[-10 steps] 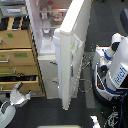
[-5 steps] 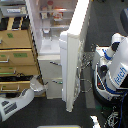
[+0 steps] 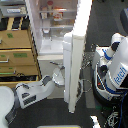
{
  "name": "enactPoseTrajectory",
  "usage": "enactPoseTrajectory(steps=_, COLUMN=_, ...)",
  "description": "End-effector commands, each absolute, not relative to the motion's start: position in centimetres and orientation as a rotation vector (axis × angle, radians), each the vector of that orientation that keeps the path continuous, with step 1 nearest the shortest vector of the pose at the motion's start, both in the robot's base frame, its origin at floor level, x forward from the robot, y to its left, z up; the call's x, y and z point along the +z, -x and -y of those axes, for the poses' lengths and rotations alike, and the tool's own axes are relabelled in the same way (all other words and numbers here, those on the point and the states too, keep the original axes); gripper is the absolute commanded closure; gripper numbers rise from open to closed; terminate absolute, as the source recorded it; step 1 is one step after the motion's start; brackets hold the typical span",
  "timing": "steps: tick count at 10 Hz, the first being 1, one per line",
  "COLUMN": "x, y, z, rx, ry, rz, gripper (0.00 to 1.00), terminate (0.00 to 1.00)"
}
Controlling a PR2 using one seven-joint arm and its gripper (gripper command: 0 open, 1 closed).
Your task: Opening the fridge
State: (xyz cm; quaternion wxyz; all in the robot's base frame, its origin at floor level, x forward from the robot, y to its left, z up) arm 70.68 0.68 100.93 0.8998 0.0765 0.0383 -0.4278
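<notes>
The tall white fridge (image 3: 52, 47) stands in the middle of the exterior view with its large upper door (image 3: 74, 70) swung wide open and seen nearly edge-on. Lit shelves with food (image 3: 52, 15) show inside. My grey-and-white arm (image 3: 32, 92) reaches in from the lower left toward the fridge's lower front. My gripper (image 3: 58, 76) sits low beside the inner face of the door. It is blurred and partly hidden by the door edge, so its jaws cannot be read.
A wooden drawer cabinet (image 3: 17, 52) with drawers pulled out stands on the exterior view's left, close to my arm. A white robot base with blue lettering (image 3: 114, 72) and cables stands on the exterior view's right, just past the open door. The floor is dark.
My arm has stretched further from the lower left toward the fridge's lower front. The door has swung slightly wider, toward the exterior view's right.
</notes>
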Motion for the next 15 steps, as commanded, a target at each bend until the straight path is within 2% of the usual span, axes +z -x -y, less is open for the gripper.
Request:
enactPoseTrajectory(steps=1, x=126.4, y=-33.3, z=70.1, rx=-1.366, ry=-0.105, rz=0.054, gripper=0.00, terminate=0.00)
enactPoseTrajectory(steps=6, x=123.5, y=-37.9, z=70.4, rx=-1.289, ry=-0.079, rz=0.010, gripper=0.00, terminate=0.00)
enactPoseTrajectory(steps=7, x=122.2, y=-35.6, z=74.2, rx=-1.311, ry=-0.020, rz=-0.079, gripper=0.00, terminate=0.00)
enactPoseTrajectory(steps=8, x=122.2, y=-32.4, z=78.2, rx=-1.363, ry=0.034, rz=-0.126, gripper=0.00, terminate=0.00)
enactPoseTrajectory(steps=10, x=121.4, y=-21.0, z=89.6, rx=-1.491, ry=0.060, rz=-0.139, gripper=0.00, terminate=0.00)
enactPoseTrajectory(steps=12, x=119.4, y=-7.8, z=95.6, rx=-1.651, ry=0.110, rz=-0.174, gripper=0.00, terminate=0.00)
enactPoseTrajectory(steps=13, x=119.1, y=-4.8, z=97.5, rx=-1.699, ry=0.147, rz=-0.206, gripper=0.00, terminate=0.00)
enactPoseTrajectory(steps=15, x=117.5, y=1.0, z=101.5, rx=-1.820, ry=0.144, rz=-0.219, gripper=0.00, terminate=0.00)
